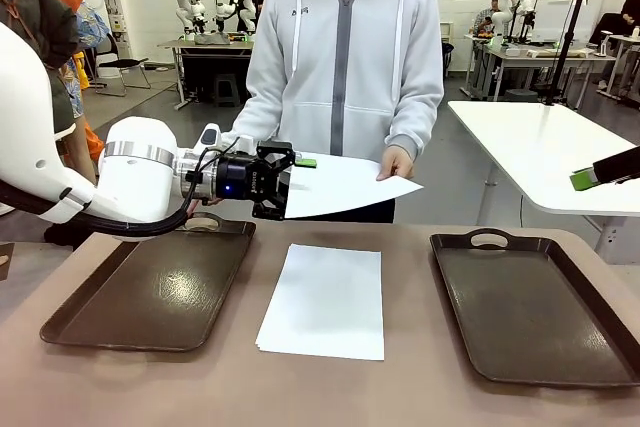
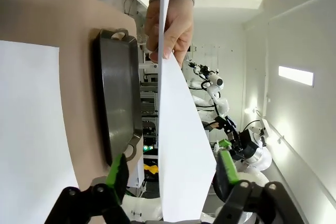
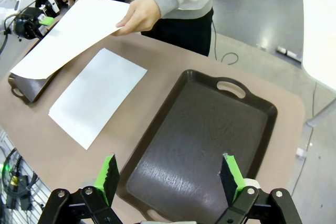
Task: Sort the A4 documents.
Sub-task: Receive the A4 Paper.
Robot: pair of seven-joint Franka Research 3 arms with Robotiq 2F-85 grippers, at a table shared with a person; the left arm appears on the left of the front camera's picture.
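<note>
Below, table sheet (image 1: 322,299), left tray (image 1: 150,292), right tray (image 1: 530,307)

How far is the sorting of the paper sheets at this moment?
Done: nothing yet; the left tray and the right tray hold nothing. In hand: the person's hand holds out one sheet, its edge between the open jaws of the left gripper, not clamped. Left: place it, then the paper on the table between the trays. The right gripper hangs open above the right tray.
</note>
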